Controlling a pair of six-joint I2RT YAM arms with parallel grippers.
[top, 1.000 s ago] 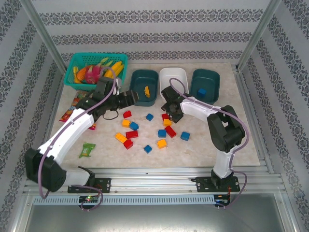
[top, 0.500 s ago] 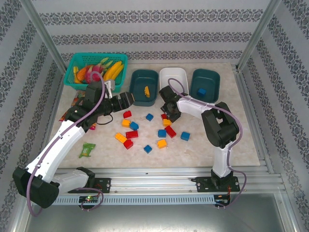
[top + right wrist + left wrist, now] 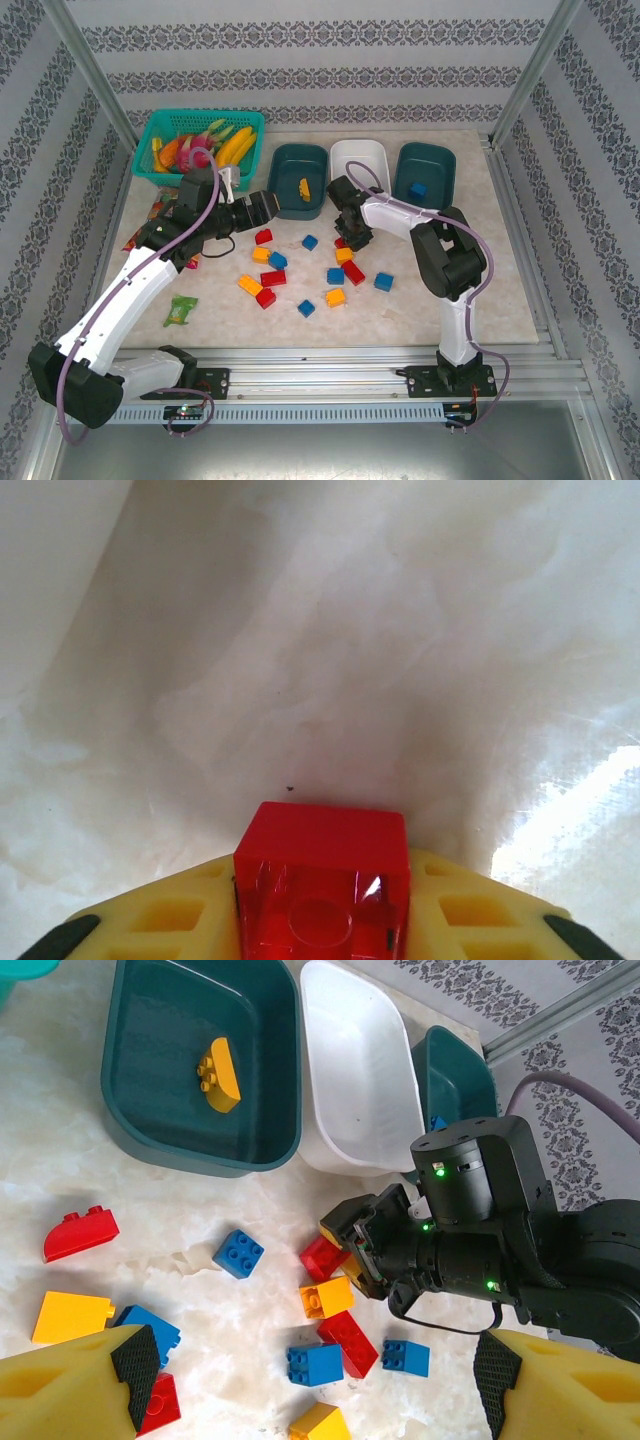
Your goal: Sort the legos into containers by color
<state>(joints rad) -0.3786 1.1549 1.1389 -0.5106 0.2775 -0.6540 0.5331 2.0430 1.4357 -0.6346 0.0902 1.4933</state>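
Pinching a glossy square-edged red block [image 3: 320, 880] are the right fingers [image 3: 170, 917] (yellow left fingers [image 3: 60, 1390] spread wide).

Striped damask-patterned walls [image 3: 320, 60] enclose a pale marble-look tabletop [image 3: 400, 315].

Bright, even light with soft, short shadows. In the right wrist view, glare whitens the marble tabletop [image 3: 565, 805] at lower right, and the close red lego [image 3: 322, 880] looks slightly soft.
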